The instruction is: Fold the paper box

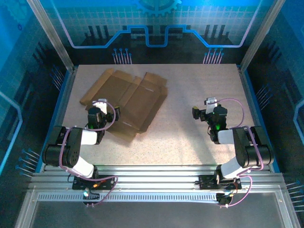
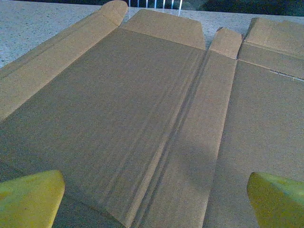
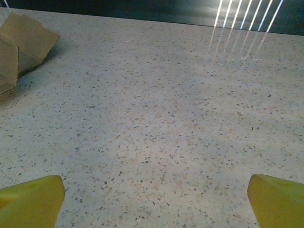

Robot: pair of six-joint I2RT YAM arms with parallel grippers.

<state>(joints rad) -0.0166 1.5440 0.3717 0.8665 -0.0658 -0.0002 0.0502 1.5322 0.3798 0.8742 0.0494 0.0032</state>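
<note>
From the top external view you have the paper box [image 1: 128, 102] lying flat and unfolded as a creased brown sheet in the upper left part of the speckled table [image 1: 190, 137], its flaps spread out and its long axis running at a slant. Your left gripper [image 1: 103, 114] sits over the lower left edge of that sheet. Your right gripper [image 1: 209, 114] is well apart from it on the right side of the frame, over bare table. In the left wrist view the paper box [image 2: 142, 109] covers nearly the whole frame, with fold lines running from the lower middle toward the top and small tabs along the upper edge. A strip of table [image 2: 38, 19] shows at the upper left. The left gripper [image 2: 154, 199] has its jaws spread wide, one yellow fingertip [image 2: 28, 197] in each bottom corner, with nothing between them. In the right wrist view the right gripper [image 3: 154, 199] is likewise spread wide, its yellow fingertips [image 3: 275, 197] in the bottom corners and gripping nothing, over bare table [image 3: 166, 109]. A corner of the paper box [image 3: 23, 40] shows at the upper left.
</note>
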